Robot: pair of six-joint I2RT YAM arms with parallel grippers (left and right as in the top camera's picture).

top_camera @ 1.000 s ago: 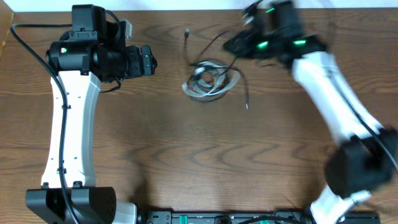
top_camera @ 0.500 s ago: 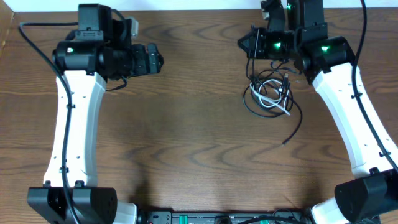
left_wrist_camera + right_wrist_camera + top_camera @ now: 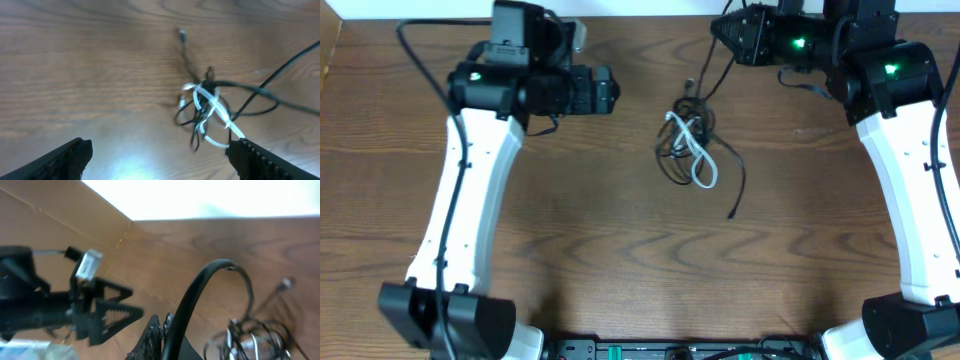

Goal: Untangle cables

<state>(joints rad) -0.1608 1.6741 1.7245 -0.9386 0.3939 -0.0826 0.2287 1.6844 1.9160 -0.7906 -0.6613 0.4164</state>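
The black cable (image 3: 740, 180) and the white cable (image 3: 700, 160) hang knotted in one small tangle above the wooden table (image 3: 620, 250), at its far middle. My right gripper (image 3: 725, 32) is shut on a black strand that runs down to the tangle. In the right wrist view the gripper (image 3: 163, 326) pinches the black cable (image 3: 200, 290), with the tangle (image 3: 255, 340) to its lower right. My left gripper (image 3: 615, 93) is open and empty, left of the tangle. In the left wrist view its fingers (image 3: 70, 157) stand wide apart, with the white cable (image 3: 215, 107) and black cable (image 3: 260, 90) ahead.
A loose black plug end (image 3: 730, 214) trails toward the table's middle and another (image 3: 181, 34) sticks out beyond the tangle. The table's far edge (image 3: 150, 220) is close behind both grippers. The arm bases stand at the near left and right corners.
The right gripper carried the tangle to the right, then back toward the centre, and moved toward the far edge. The left gripper moved right, closer to the tangle.
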